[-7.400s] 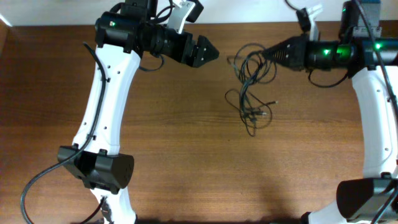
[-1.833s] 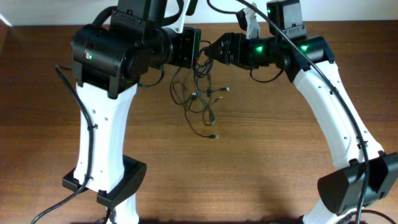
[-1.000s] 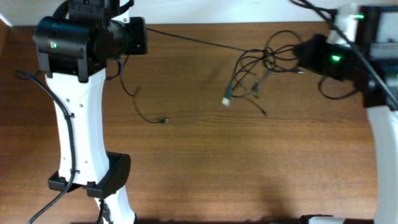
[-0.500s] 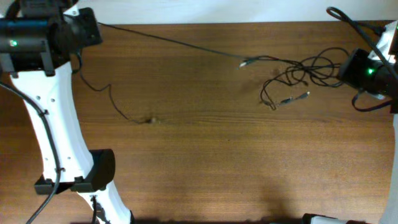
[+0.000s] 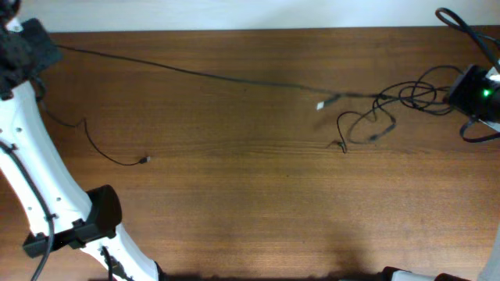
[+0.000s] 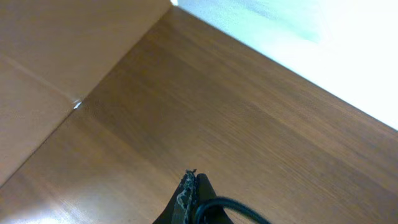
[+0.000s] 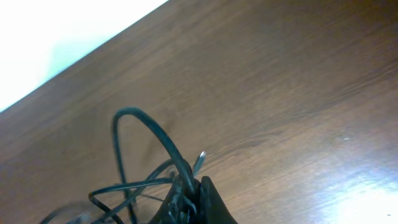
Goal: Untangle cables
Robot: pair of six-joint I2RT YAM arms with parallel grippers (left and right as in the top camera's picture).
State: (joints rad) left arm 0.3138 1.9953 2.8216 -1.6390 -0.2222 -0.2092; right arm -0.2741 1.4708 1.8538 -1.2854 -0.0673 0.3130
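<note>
The cables are spread across the far half of the table. One thin black cable (image 5: 195,72) runs taut from my left gripper (image 5: 48,48) at the far left corner to a grey plug (image 5: 320,104) near the bunch. Its slack tail (image 5: 109,154) curls on the wood and ends in a small plug (image 5: 146,160). My right gripper (image 5: 461,90) at the far right edge is shut on the remaining loose loops (image 5: 373,125). In the left wrist view my left gripper (image 6: 191,182) pinches a black cable (image 6: 230,203). The right wrist view has my right gripper (image 7: 190,186) clamped on several strands, with one loop (image 7: 140,121) and a silver plug (image 7: 199,161).
The white left arm (image 5: 35,168) and its black base clamp (image 5: 90,222) stand along the left side. The table's far edge (image 5: 234,30) meets a pale wall. A thick black robot lead (image 5: 461,22) loops at the far right corner.
Both arms have swung further apart, the left to the left and the right to the right. The long cable has drawn out of the bunch, and the loops have loosened and slid right.
</note>
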